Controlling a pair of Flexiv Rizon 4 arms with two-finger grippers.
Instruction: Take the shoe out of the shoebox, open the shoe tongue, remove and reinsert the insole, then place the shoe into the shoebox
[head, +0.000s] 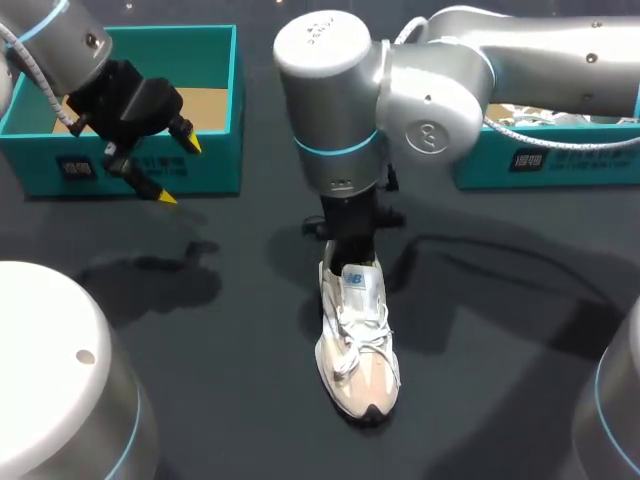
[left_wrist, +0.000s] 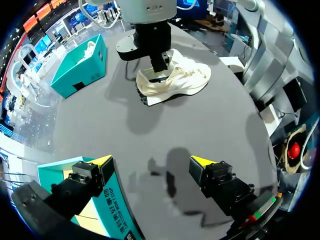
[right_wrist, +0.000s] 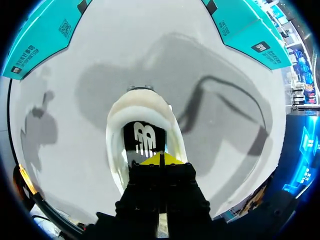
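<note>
Cream shoe (head: 355, 345), white laces, toe at six o'clock; right tool (right_wrist: 160, 159) closed inside collar, left tool (head: 178, 170) spread wide.

One shoe (head: 358, 345), one table (head: 230, 400), two teal shoeboxes, namely the left shoebox (head: 215, 160) and the right shoebox (head: 580, 165), and two arms, each with one gripper: the left gripper (head: 178, 171) and the right gripper (right_wrist: 161, 159)

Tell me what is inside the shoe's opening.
The black insole with a white logo lies in the shoe, and the right gripper sits at its tongue end. The gripper's body covers the insole's front.
</note>
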